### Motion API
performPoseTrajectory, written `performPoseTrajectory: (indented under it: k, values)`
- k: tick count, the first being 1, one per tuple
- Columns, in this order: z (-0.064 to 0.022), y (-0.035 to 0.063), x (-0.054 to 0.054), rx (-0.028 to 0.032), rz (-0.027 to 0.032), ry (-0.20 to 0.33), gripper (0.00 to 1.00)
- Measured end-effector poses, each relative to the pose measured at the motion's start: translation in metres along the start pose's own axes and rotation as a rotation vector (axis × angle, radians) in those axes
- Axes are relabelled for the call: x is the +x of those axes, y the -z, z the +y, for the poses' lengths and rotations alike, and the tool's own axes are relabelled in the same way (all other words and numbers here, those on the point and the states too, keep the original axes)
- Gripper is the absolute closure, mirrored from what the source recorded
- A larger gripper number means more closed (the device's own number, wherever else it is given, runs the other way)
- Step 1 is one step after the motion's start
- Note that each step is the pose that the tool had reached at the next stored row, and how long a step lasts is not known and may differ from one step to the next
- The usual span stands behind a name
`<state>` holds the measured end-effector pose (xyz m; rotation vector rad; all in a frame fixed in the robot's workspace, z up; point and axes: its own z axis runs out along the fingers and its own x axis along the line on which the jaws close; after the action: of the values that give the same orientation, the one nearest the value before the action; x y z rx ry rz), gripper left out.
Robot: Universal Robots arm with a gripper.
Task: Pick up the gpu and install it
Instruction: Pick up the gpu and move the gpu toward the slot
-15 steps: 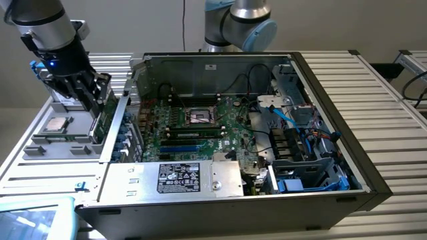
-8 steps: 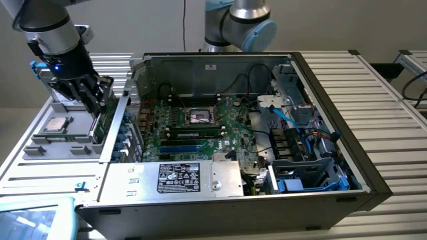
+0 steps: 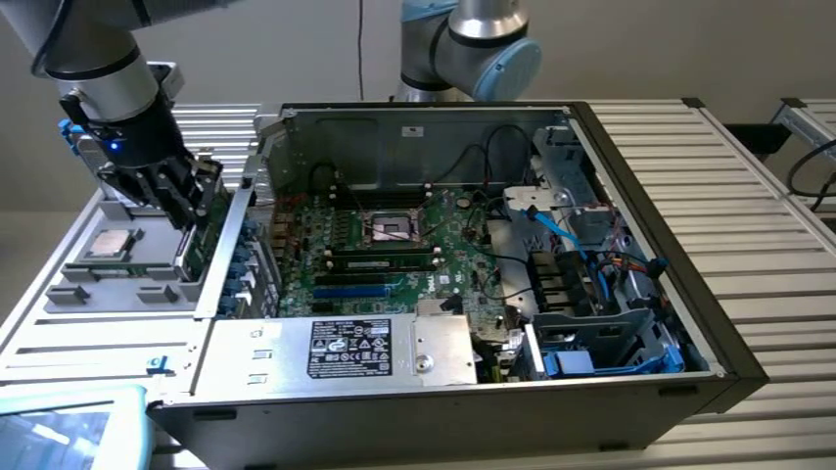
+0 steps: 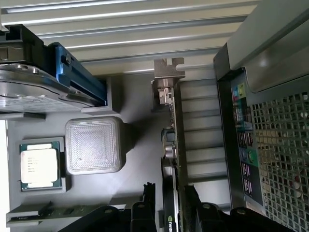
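Observation:
The gpu (image 4: 172, 140) stands on its edge in a slot of the grey parts tray (image 4: 135, 193), its silver end bracket (image 4: 169, 72) at one end. In the exterior view the gpu (image 3: 196, 250) is a thin green board beside the outer wall of the computer case, at that view's left. My gripper (image 4: 170, 189) is open, with one black finger on each side of the card's cooler end and a small gap on both sides. The exterior view has the gripper (image 3: 187, 217) low over the tray, right above the card.
The tray also holds a CPU (image 4: 39, 166), a clear ribbed cover (image 4: 94, 145), a hard drive in a blue bracket (image 4: 29, 92) and a memory stick (image 4: 43, 212). The open case (image 3: 627, 176) with its motherboard (image 3: 379, 255) lies beside it; a second arm (image 3: 471, 49) stands behind.

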<state>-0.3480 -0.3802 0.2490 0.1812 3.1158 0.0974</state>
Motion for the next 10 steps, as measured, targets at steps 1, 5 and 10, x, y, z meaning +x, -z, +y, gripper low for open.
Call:
performPoseTrajectory:
  k: [1, 5, 10]
  values:
    - [-0.0001, -0.0019, 0.0000, -0.0003, -0.0001, 0.000, 0.62]
    - [-0.0005, -0.0088, 0.0002, -0.0006, 0.0002, 0.000, 0.62]
    - [-0.0006, -0.0104, 0.0002, -0.0006, 0.0005, 0.000, 0.62]
